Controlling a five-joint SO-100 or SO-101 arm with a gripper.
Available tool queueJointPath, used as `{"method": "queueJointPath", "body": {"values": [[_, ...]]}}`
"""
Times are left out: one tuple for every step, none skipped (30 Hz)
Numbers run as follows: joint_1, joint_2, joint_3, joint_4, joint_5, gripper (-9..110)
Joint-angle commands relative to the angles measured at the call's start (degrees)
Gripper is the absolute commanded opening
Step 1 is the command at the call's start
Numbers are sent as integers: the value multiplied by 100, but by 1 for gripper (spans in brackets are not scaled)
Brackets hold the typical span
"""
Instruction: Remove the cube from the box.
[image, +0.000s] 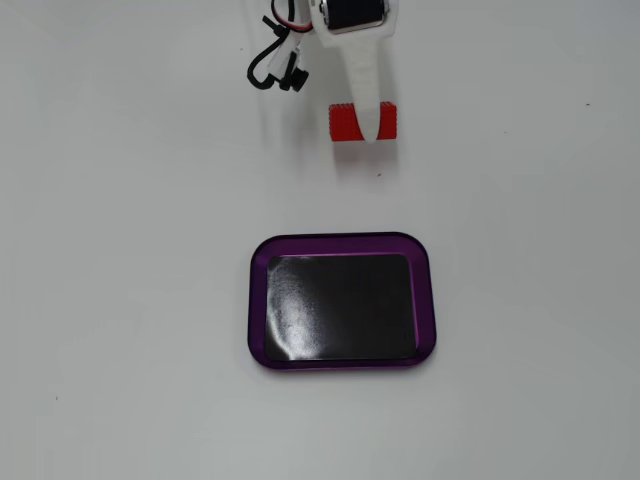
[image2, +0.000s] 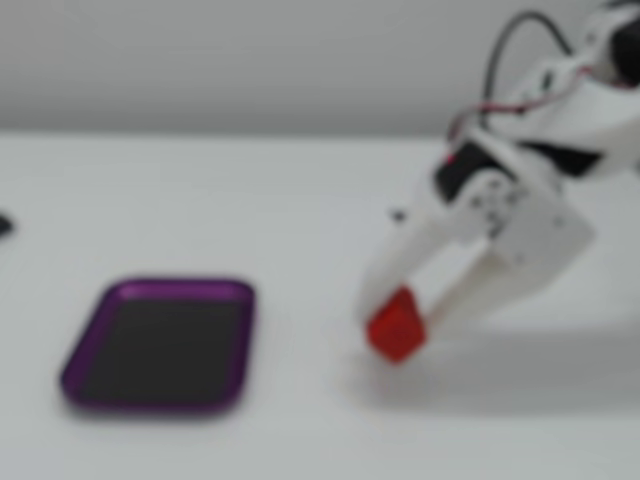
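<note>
The red cube (image: 343, 122) sits outside the box, at the top of a fixed view, partly covered by one white finger (image: 368, 95). My gripper (image: 368, 132) is shut on it. In the blurred side-on fixed view, the cube (image2: 395, 330) is pinched between the two white fingers of the gripper (image2: 402, 318), low at the table surface; whether it touches the table is unclear. The purple-rimmed box (image: 342, 241) with its black floor lies empty well below the cube, and to the left in the side-on view, where the box (image2: 160, 288) stands apart from the gripper.
A black cable loop (image: 273, 66) hangs beside the arm at the top. A small dark thing (image2: 3, 225) shows at the left edge of the side-on view. The white table (image: 120, 300) surrounds the box on all sides.
</note>
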Motion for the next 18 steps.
{"method": "queueJointPath", "body": {"values": [[-9, 158, -26, -18, -35, 0], [-9, 158, -26, -18, -35, 0], [-9, 158, -26, -18, -35, 0], [-9, 158, -26, -18, -35, 1], [0, 158, -26, -18, -35, 2], [0, 167, -26, -18, -35, 3], [0, 167, -26, -9, -35, 5], [0, 167, -26, -9, -35, 7], [0, 167, -26, -9, -26, 9], [0, 167, -26, -9, -26, 10], [0, 167, -26, -9, -26, 12], [0, 167, -26, -9, -26, 13], [0, 167, -26, -9, -26, 14], [0, 167, -26, -9, -26, 15], [0, 167, -26, -9, -26, 16], [0, 167, -26, -9, -26, 17], [0, 167, -26, -9, -26, 17], [0, 167, -26, -9, -26, 18]]}}
